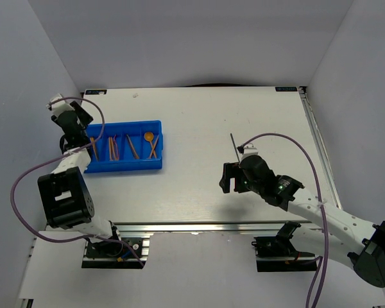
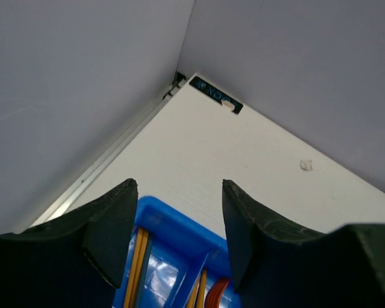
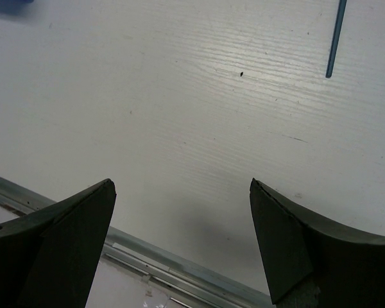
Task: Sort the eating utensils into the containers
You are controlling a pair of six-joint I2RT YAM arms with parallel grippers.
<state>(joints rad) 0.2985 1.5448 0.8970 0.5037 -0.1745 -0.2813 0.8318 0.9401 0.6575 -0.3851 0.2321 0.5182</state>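
the blue tray (image 1: 125, 166) lay on the left part of the table (image 1: 244, 109), well apart from the right arm. inside it several orange sticks (image 1: 113, 148) lay along the compartments, and one spoon (image 1: 149, 136) with a round orange bowl lay near the right end of the tray. the left gripper (image 1: 76, 128) hung over the left end of the tray. in the left wrist view its fingers (image 2: 109, 224) were apart with nothing between them, and under them the far corner of the tray showed, with yellow-orange sticks in it. the right gripper (image 1: 231, 179) was low over the bare table at the middle-right, near the front edge. its fingers (image 3: 70, 237) stood wide apart and held nothing; between them only the white wood and the metal rail (image 3: 173, 263) of the table edge showed. one thin dark stick (image 1: 233, 142) lay alone on the table, just beyond the right gripper on the far side, not touching it and well apart from the tray. in the right wrist view only its end showed, at the top right. which kind of utensil it was, i could not tell.
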